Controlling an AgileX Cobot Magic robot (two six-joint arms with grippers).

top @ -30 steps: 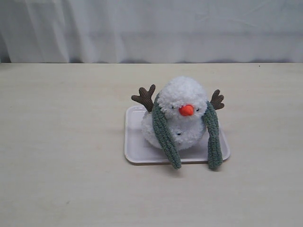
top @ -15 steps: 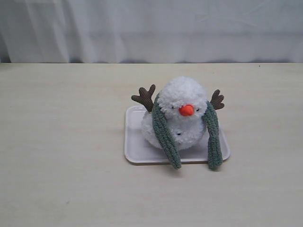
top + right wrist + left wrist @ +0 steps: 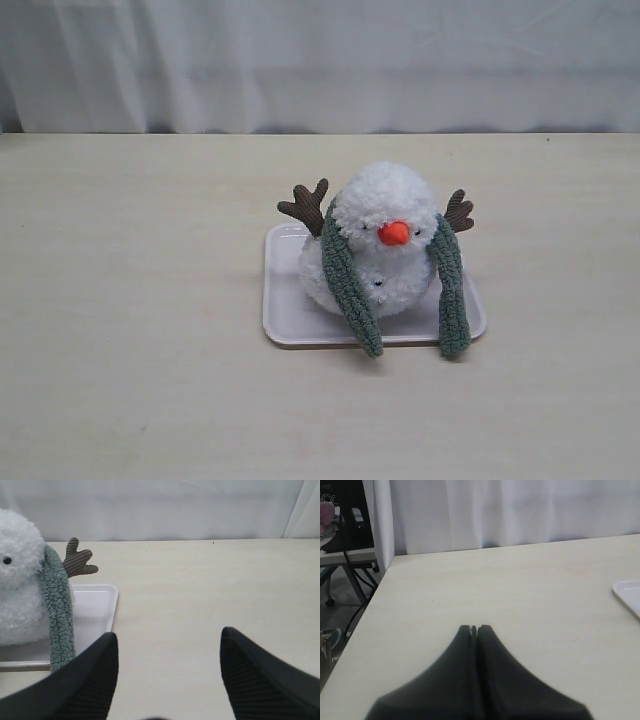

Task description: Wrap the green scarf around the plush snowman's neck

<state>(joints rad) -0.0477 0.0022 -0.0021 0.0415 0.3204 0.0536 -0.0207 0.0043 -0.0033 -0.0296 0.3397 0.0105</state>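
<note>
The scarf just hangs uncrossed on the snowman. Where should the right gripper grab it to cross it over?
Likely the green scarf, low on the tail nearest the right gripper, where it lies on the tray clear of the snowman. Come from the front, jaws across the narrow strip.

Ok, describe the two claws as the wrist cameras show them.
Both are matte black. The left claw shows two smooth fingers tapering to narrow squared tips. The right claw has tapering fingers with fine ribbed pads. No cables or markings visible.

Exterior fronts the plush snowman; right wrist shares it.
</note>
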